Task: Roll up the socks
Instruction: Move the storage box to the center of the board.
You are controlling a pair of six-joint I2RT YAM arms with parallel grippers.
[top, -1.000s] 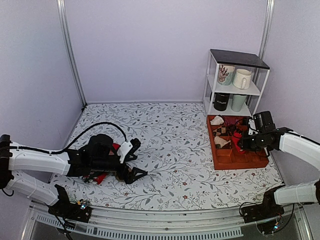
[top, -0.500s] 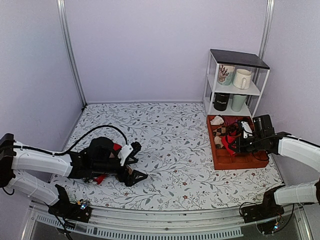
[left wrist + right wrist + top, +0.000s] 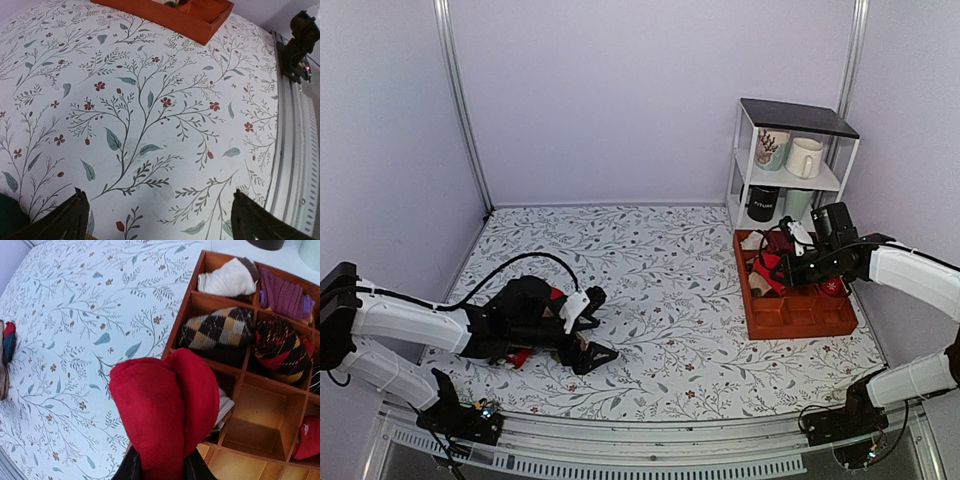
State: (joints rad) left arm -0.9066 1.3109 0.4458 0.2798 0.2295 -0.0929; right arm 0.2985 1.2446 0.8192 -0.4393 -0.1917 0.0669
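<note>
My right gripper is shut on the bright red socks, which are bunched into a rounded bundle and held above the left side of the orange tray. In the right wrist view the red socks fill the middle, pinched between my right gripper's black fingers; no pale end shows. My left gripper is open and empty, low over the table at the front left. In the left wrist view it has only floral tablecloth between its fingers.
The tray's compartments hold several rolled socks: white, purple, argyle, and a red item. A white shelf with mugs stands behind the tray. A small pile of socks lies under my left arm; a dark green one shows.
My right gripper has risen and moved back-left over the tray with the red socks in it. My left gripper has stayed open and shifted slightly.
</note>
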